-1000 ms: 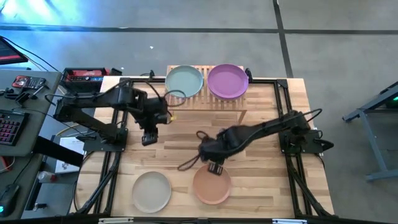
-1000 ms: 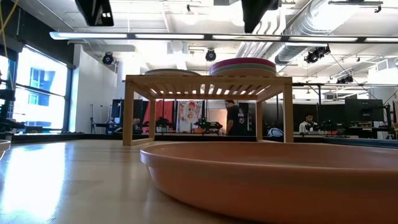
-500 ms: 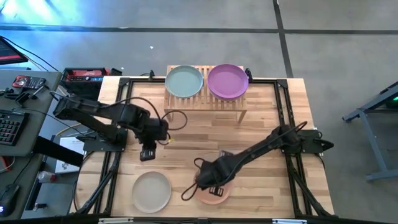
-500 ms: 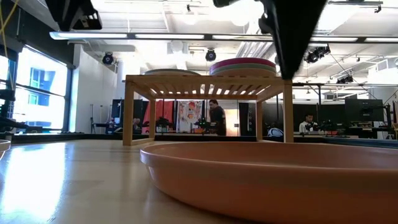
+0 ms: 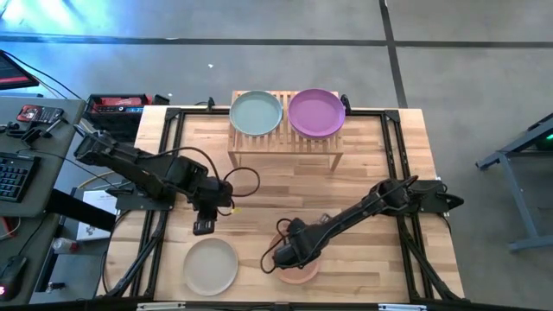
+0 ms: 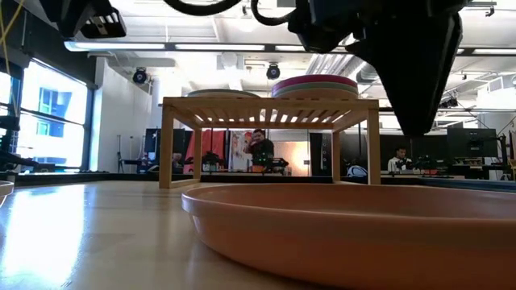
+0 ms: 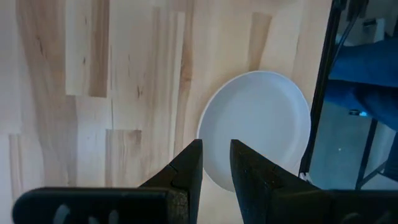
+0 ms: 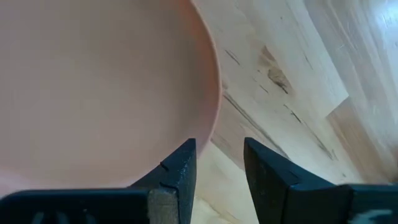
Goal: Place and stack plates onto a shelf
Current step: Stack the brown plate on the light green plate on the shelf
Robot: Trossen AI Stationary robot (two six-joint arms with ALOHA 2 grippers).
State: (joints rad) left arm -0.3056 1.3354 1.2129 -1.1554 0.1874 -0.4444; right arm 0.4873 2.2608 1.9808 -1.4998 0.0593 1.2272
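Observation:
A peach plate (image 5: pixel 302 268) lies flat on the table near its near edge, and it fills the foreground of the low view (image 6: pixel 347 234). My right gripper (image 5: pixel 281 257) is low at this plate's far right rim, open, one finger on either side of the rim. A beige plate (image 5: pixel 210 265) lies flat to the left. My left gripper (image 5: pixel 205 226) hovers open just beyond its far rim (image 7: pixel 214 163). The wooden shelf (image 5: pixel 285 138) at the far edge carries a grey-teal plate (image 5: pixel 256 113) and a stack topped by a purple plate (image 5: pixel 316 112).
The shelf's slatted top (image 6: pixel 270 105) stands on legs with open room beneath. Black frame rails (image 5: pixel 160 216) run along the table's left and right sides. Bare wood lies between the shelf and the two near plates. People show in the room beyond the table.
My right gripper has moved toward the near edge and a little right, coming down to the peach plate's far right rim. My left gripper has moved toward the near edge, closer to the beige plate. No plate has moved.

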